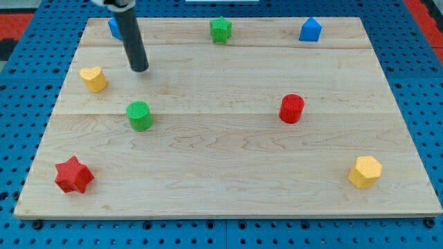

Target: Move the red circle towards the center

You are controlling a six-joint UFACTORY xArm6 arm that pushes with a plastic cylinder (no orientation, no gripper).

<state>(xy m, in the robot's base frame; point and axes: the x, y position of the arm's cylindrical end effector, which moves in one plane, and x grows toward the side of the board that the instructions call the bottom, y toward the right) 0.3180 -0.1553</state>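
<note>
So my tip [140,68] is sitting in the upper left of the frame, just right of the yellow heart [93,79] and a bit above the green circle [140,115], touching neither. No fingers on me to spread or close, it's just a straight rod. The red circle [291,108] is right of the middle of the wooden board [228,180], well apart from my tip. A blue block [113,27] peeks out behind my rod, shape hard to tell. Green star [221,30] and blue house-shaped block [310,30] along the top, red star [73,175] lower left, yellow hexagon [365,171] lower right.
</note>
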